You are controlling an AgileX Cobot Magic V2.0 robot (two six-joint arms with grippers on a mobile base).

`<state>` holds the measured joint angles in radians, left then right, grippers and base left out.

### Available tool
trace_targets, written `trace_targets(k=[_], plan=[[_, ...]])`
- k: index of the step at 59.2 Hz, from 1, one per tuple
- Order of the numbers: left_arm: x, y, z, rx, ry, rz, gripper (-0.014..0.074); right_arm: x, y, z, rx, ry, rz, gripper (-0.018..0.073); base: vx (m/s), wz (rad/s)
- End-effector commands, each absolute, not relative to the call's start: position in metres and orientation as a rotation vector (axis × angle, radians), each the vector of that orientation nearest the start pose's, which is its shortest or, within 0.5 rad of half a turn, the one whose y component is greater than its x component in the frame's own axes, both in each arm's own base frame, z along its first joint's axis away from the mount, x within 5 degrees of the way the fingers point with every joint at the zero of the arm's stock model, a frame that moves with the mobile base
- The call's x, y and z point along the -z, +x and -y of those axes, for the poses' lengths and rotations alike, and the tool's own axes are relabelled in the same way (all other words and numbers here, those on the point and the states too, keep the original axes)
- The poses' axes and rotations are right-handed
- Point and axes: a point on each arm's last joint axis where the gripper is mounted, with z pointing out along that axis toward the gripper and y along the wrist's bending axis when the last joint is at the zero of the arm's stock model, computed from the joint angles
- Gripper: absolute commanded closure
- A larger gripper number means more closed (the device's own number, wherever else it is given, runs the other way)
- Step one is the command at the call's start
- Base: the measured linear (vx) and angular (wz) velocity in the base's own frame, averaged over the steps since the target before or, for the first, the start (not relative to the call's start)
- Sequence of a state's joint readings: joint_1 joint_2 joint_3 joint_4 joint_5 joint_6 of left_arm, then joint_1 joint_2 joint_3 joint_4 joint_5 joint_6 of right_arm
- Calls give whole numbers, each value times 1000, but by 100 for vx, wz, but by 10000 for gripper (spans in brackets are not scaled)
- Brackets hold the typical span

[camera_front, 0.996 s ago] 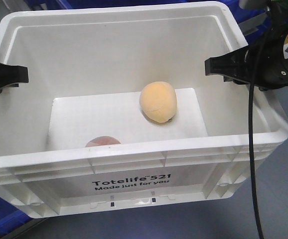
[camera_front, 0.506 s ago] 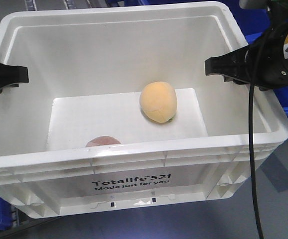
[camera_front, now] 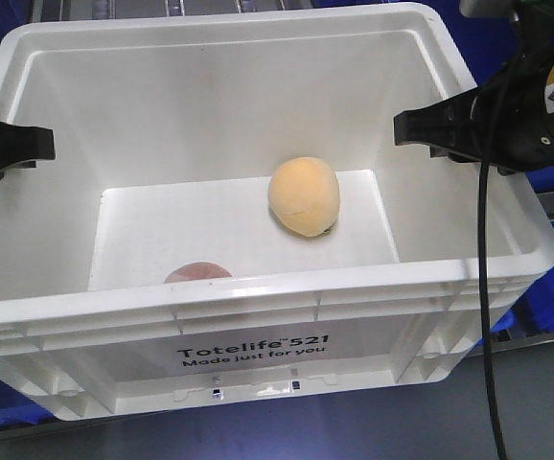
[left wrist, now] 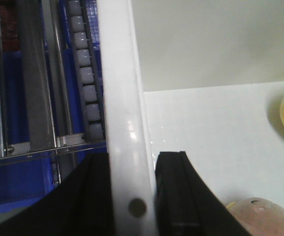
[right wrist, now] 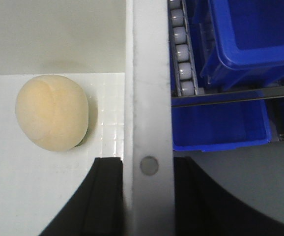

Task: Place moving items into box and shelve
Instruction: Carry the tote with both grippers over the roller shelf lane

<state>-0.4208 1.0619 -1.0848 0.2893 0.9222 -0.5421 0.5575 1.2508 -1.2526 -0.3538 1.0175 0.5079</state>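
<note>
Front-facing view: we see the white box (camera_front: 258, 331) filling the frame, its printed wall toward the bottom edge.
Left gripper (camera_front: 13, 146): at the left edge of the frame, we find its black fingers closed on the box's left rim.
Left wrist view: our left gripper (left wrist: 132, 196) straddles the white rim, one finger outside over the blue crates (left wrist: 14, 196) and roller rails (left wrist: 85, 73), the other inside the box.
Right gripper (camera_front: 435, 129): at the upper right of the frame, clamped on the right rim.
Right wrist view: our right gripper (right wrist: 147, 196) has one finger on each side of the rim, pressed against it.
Orange-yellow ball (camera_front: 304, 196): on the box floor, right of centre, well apart from both grippers; nearer the right one.
Pinkish-brown item (camera_front: 198, 272): at the near wall of the box floor, lower left of the ball, partly hidden by the rim; in the left wrist view it sits in the lower right corner, just beside the inner finger.
</note>
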Motion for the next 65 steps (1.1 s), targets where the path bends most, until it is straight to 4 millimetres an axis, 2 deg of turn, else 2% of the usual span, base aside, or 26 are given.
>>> trace_targets(k=[1, 30, 65], plan=[[-402, 194, 61, 121, -1, -2159, 449, -408, 225, -101, -16, -178, -2226, 502, 8, 29], [-402, 194, 61, 121, -1, -2159, 449, -408, 225, -101, -16, -178, -2226, 502, 8, 22], [-402, 194, 61, 121, -1, -2159, 449, -408, 225, -101, -16, -178, -2226, 502, 9, 7]])
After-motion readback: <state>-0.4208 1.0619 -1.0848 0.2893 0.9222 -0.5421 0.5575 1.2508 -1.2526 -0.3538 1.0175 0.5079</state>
